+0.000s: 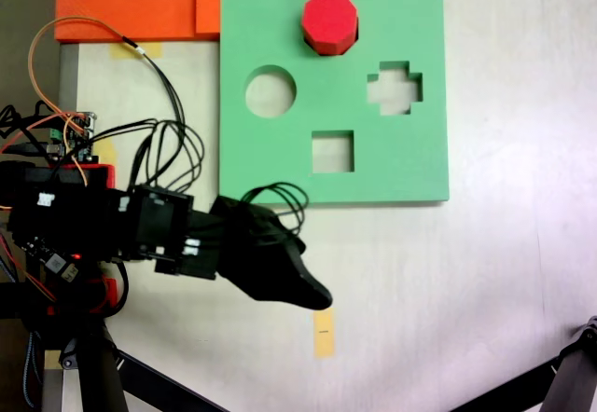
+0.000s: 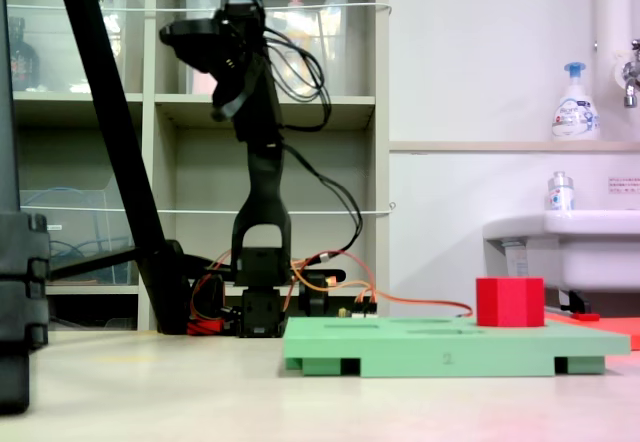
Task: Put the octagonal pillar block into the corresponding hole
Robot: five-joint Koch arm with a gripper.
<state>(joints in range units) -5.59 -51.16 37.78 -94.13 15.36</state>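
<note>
The red octagonal pillar block (image 1: 329,22) stands upright at the top edge of the square green foam board (image 1: 410,160). It covers the spot under it, so the eight-sided hole is hidden. In the other fixed view the block (image 2: 510,302) rises well above the board (image 2: 440,347) at its right end. My gripper (image 1: 312,293) hangs high over bare table below the board, far from the block and holding nothing that I can see. It is raised in front of the shelves (image 2: 222,102). Its jaws merge into one dark shape.
The board also has a round cutout (image 1: 270,91), a cross cutout (image 1: 395,88) and a square cutout (image 1: 333,151). Orange foam sheets (image 1: 140,2) lie at the top left. A yellow tape mark (image 1: 323,333) sits below the gripper. Black tripod legs (image 2: 110,132) cross the left.
</note>
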